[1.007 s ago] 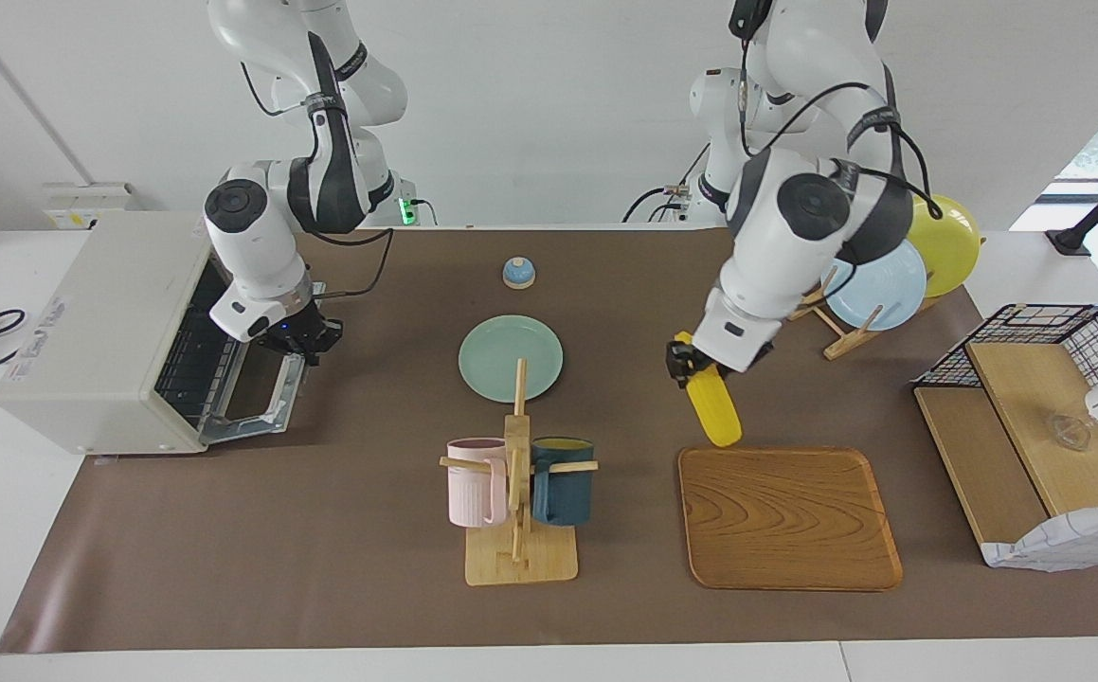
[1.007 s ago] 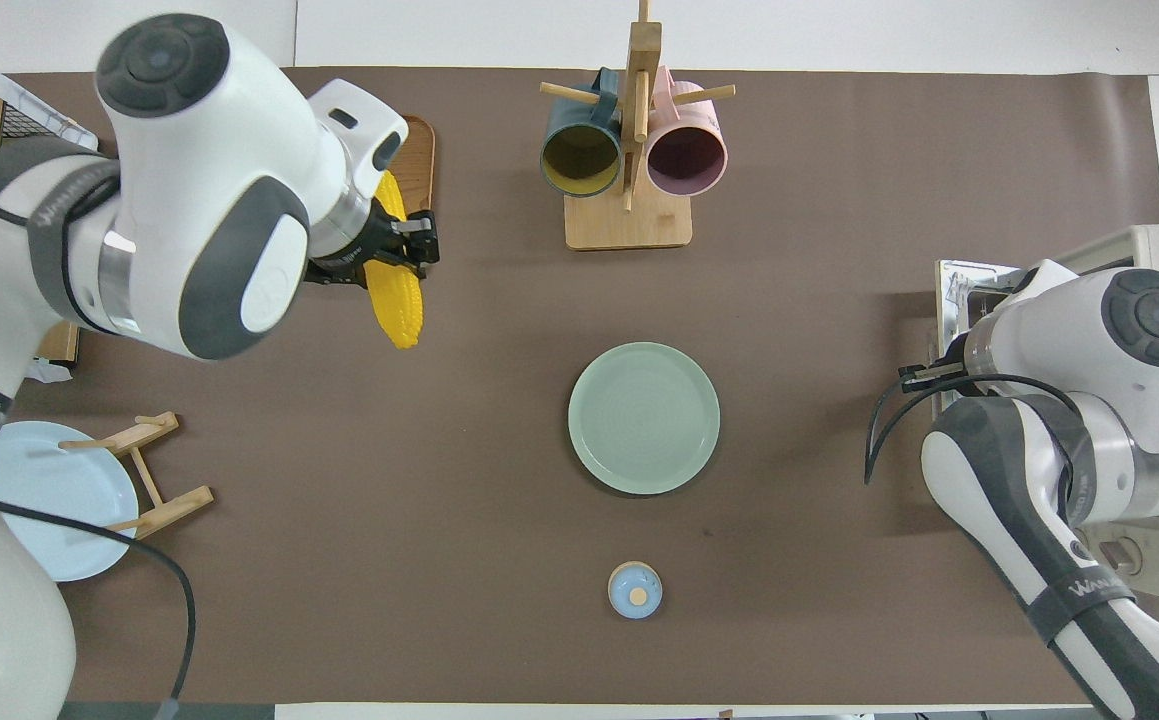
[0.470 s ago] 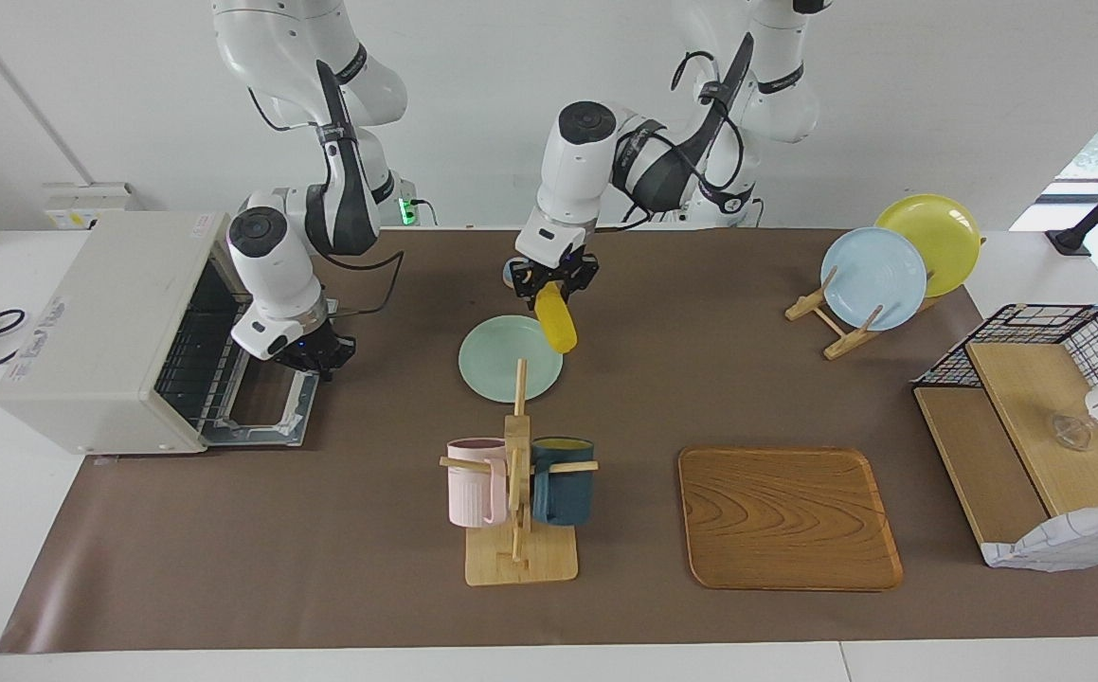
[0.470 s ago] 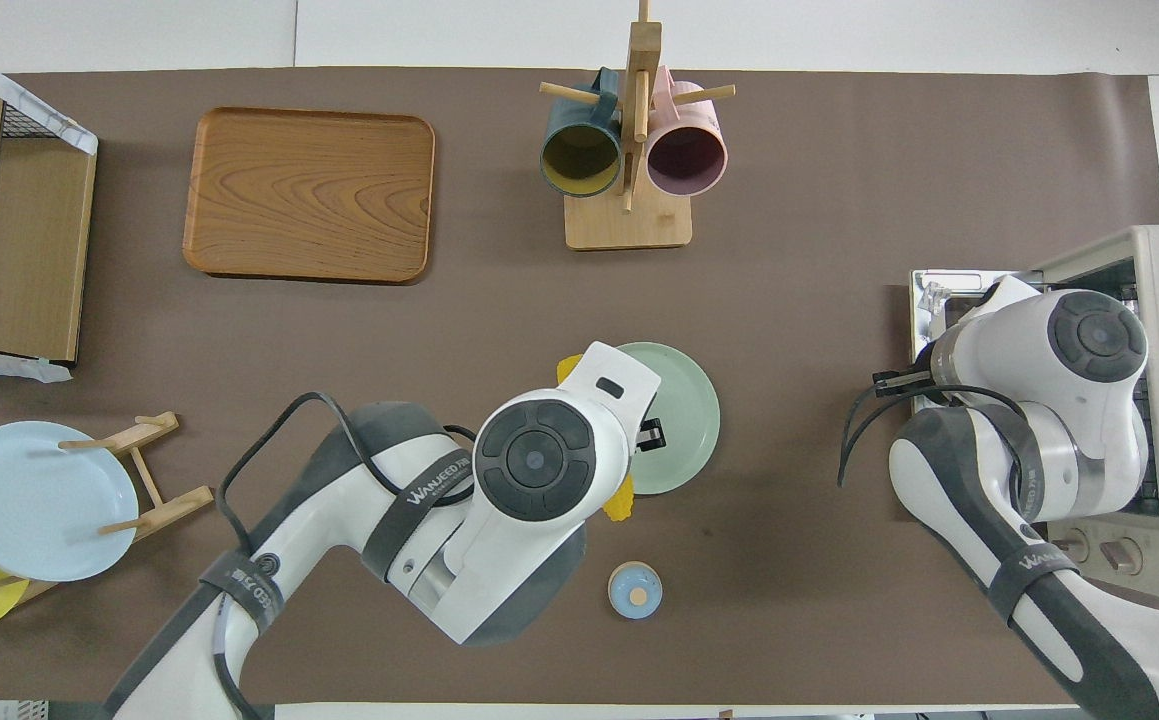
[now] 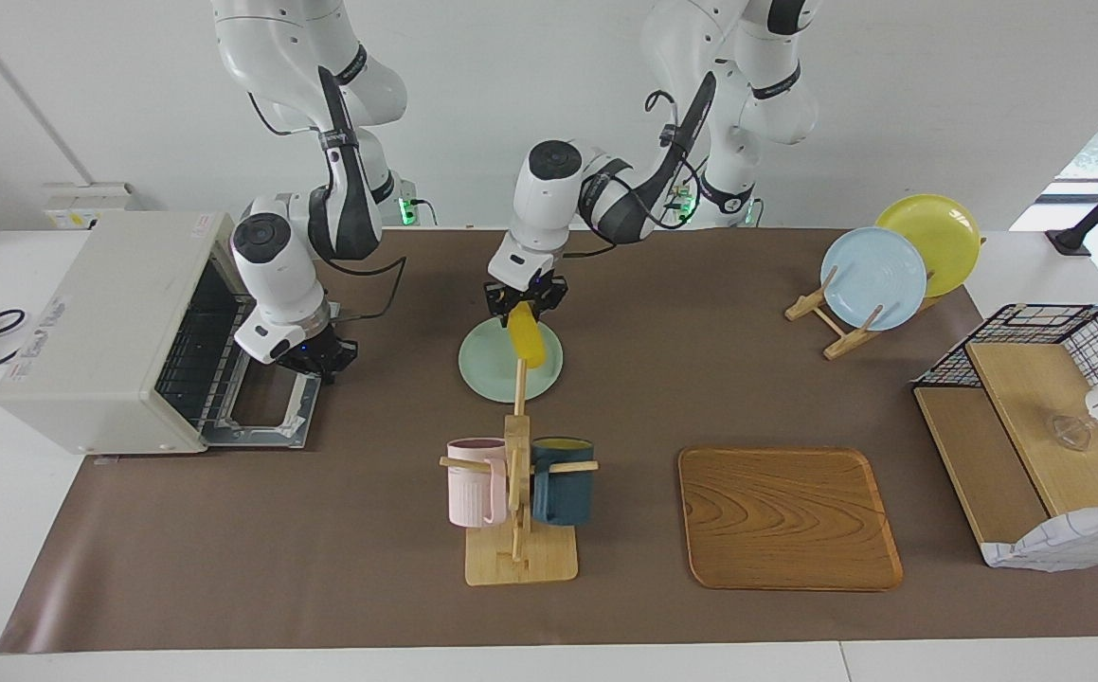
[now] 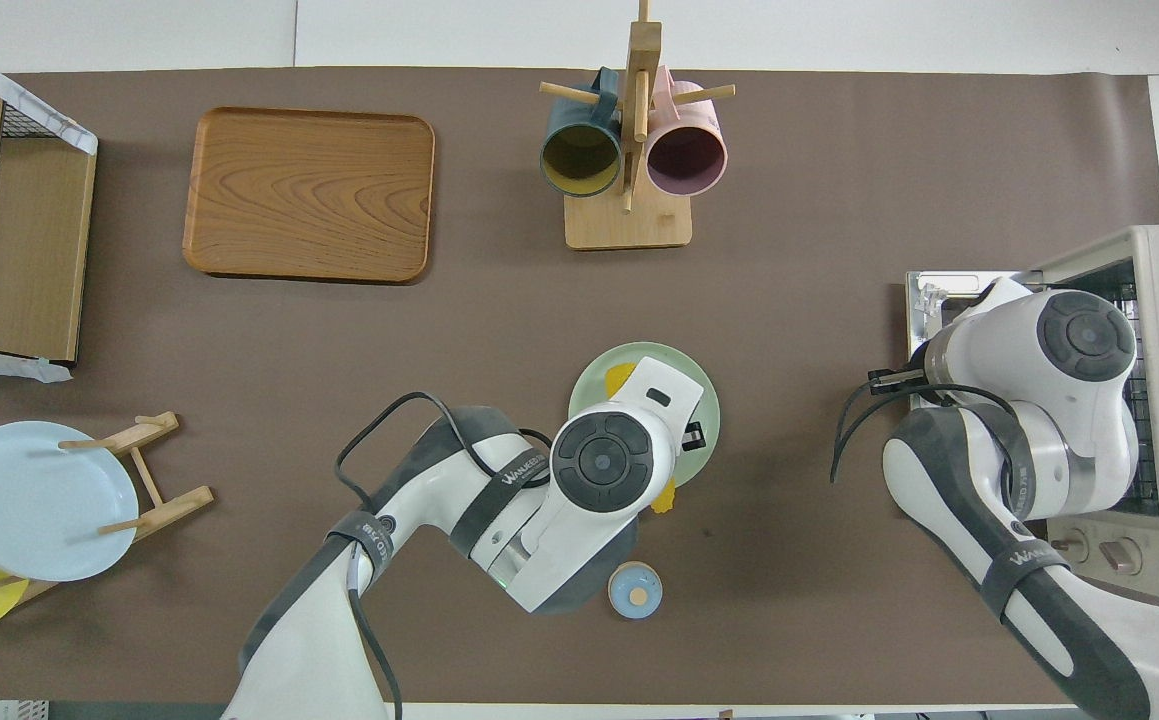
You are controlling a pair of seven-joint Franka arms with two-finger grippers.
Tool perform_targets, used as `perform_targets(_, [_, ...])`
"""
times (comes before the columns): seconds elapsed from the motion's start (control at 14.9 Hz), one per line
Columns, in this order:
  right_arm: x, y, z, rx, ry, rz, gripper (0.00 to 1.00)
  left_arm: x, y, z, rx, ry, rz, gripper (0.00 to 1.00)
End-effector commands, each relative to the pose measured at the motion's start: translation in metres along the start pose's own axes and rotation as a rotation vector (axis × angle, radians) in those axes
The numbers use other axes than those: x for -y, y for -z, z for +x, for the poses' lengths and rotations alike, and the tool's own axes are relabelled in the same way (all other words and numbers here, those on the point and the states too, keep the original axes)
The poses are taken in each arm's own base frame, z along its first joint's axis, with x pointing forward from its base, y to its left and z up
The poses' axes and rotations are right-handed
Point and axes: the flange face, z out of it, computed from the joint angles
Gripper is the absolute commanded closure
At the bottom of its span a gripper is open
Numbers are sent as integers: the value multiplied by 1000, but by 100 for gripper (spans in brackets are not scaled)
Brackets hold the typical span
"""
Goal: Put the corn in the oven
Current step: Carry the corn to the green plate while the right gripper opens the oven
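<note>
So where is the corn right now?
The corn hangs in the left gripper, low over the green plate mid-table, with the open oven at the right arm's end.

Bright yellow corn (image 5: 527, 337), pale green plate (image 5: 487, 367), off-white oven (image 5: 103, 322), brown table cover (image 5: 321, 530).

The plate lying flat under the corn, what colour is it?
Pale green plate, clearest in the facing view.

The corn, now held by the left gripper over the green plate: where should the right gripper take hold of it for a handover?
Probably the free lower half of the corn, from the oven's end. It hangs tilted from the left gripper, clamped at its upper end over the green plate. The right gripper waits over the open door.
</note>
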Motion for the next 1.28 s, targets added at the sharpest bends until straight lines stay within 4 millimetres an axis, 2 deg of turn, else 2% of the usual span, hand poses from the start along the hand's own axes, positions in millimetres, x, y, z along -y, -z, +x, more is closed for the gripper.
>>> perform_targets(0.0, [30, 21, 10, -23, -5, 36, 100, -5, -1, 3, 3, 19, -12, 100])
perform_targets(0.07, [35, 34, 16, -4, 7, 37, 96, -5, -1, 5, 2, 19, -14, 100])
perform_targets(0.13, [36, 42, 20, 12, 23, 37, 50, -2, -2, 8, 2, 21, -11, 100])
perform_targets(0.2, [38, 45, 22, 6, 29, 37, 15, -1, -2, 10, 2, 21, -10, 100])
perform_targets(0.27, [44, 45, 22, 4, 40, 37, 0, 0, -3, 9, 2, 17, -8, 100])
perform_targets(0.34, [43, 50, 21, -2, 40, 38, 0, 3, -4, 11, 1, 21, -7, 100])
perform_targets(0.4, [42, 60, 21, -20, 40, 39, 0, 4, -4, 12, 1, 22, -7, 61])
perform_targets(0.47, [43, 67, 21, -33, 42, 40, 0, 4, -5, 12, 2, 22, -5, 14])
perform_targets(0.54, [45, 71, 20, -33, 43, 41, 0, 4, -4, 12, 4, 22, -3, 0])
perform_targets(0.81, [47, 81, 16, -28, 19, 72, 0, 6, 1, 14, 4, 22, 1, 0])
perform_targets(0.87, [41, 81, 17, -28, 13, 73, 0, 11, 6, 23, 3, 37, 3, 0])
perform_targets(1.01, [39, 82, 18, -32, 21, 73, 0, 25, 38, 39, 7, 43, 16, 0])
perform_targets(1.07, [37, 81, 18, -31, 22, 73, 0, 36, 63, 48, 14, 36, 29, 0])
perform_targets(1.21, [46, 81, 17, -30, 32, 73, 0, 59, 98, 67, 25, 41, 49, 0])
